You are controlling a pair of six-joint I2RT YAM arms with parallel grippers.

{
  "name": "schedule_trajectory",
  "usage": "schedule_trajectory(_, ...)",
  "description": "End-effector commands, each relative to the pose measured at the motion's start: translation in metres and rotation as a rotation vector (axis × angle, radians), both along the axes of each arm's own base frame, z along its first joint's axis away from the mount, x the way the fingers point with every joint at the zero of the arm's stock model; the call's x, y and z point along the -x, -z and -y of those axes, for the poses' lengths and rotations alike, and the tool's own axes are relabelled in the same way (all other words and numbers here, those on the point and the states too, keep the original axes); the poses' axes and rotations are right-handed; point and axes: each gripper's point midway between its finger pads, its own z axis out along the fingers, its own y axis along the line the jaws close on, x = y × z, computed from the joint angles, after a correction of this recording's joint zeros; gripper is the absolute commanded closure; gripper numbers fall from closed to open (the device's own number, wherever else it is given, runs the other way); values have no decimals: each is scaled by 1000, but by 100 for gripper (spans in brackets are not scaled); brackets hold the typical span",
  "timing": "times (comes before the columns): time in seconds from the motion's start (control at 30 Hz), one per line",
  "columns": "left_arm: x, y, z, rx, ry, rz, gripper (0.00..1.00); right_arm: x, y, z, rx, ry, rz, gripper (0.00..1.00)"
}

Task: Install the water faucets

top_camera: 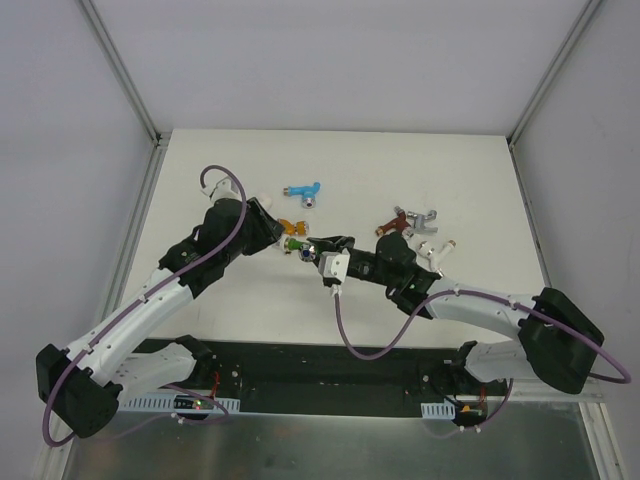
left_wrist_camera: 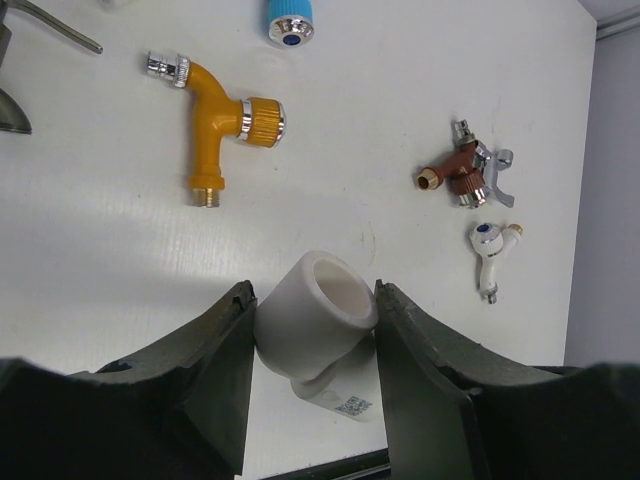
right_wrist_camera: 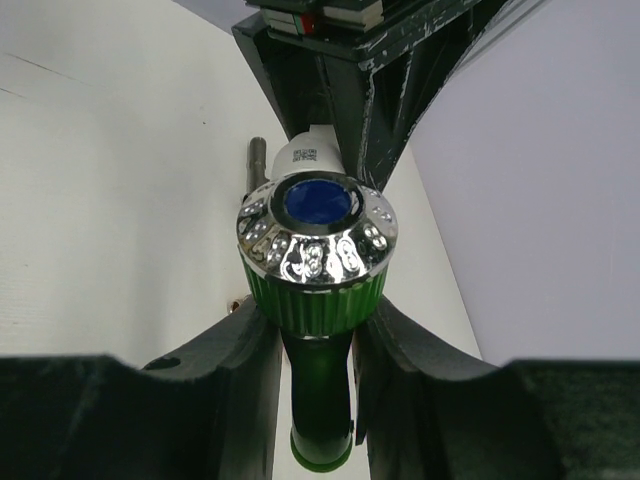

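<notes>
My left gripper (left_wrist_camera: 312, 290) is shut on a stubby white pipe fitting (left_wrist_camera: 315, 318), its open socket facing forward well above the table. My right gripper (right_wrist_camera: 315, 310) is shut on the green faucet (right_wrist_camera: 318, 300), whose chrome knob with a blue centre (right_wrist_camera: 316, 232) faces up, with the fitting (right_wrist_camera: 308, 156) held in the left gripper just beyond it. In the top view the two grippers (top_camera: 270, 225) (top_camera: 318, 250) meet at the table's middle, with the green faucet (top_camera: 293, 243) between them. The orange faucet (left_wrist_camera: 225, 115) lies just ahead of the left gripper.
The blue faucet (top_camera: 303, 191) lies further back. The reddish-brown faucet (top_camera: 392, 225), silver faucet (top_camera: 425, 218) and white faucet (top_camera: 440, 250) lie in a group to the right. A grey metal lever (left_wrist_camera: 55, 28) shows at the left wrist view's top left edge.
</notes>
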Motion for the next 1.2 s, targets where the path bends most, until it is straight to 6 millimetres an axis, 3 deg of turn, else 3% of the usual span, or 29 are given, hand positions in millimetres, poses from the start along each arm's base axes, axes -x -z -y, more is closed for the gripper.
schedule_trajectory(0.0, 5, -32, 12, 82, 58, 65, 100, -13, -27, -3, -82, 54, 96, 100)
schedule_trajectory(0.2, 5, -31, 15, 89, 67, 63, 100, -7, -35, -6, -131, 24, 101, 100)
schedule_trajectory(0.47, 3, -32, 19, 136, 49, 48, 100, -9, -27, -9, -102, 21, 146, 100)
schedule_trajectory(0.63, 10, -43, 26, 185, 87, 50, 100, -10, -25, -11, -98, 3, 157, 100)
schedule_trajectory(1.0, 13, -53, 31, 234, 122, 105, 100, 3, -55, -7, -308, -78, -89, 100)
schedule_trajectory(1.17, 16, -64, 38, 300, 145, 162, 100, -1, -54, -7, -355, -44, -189, 100)
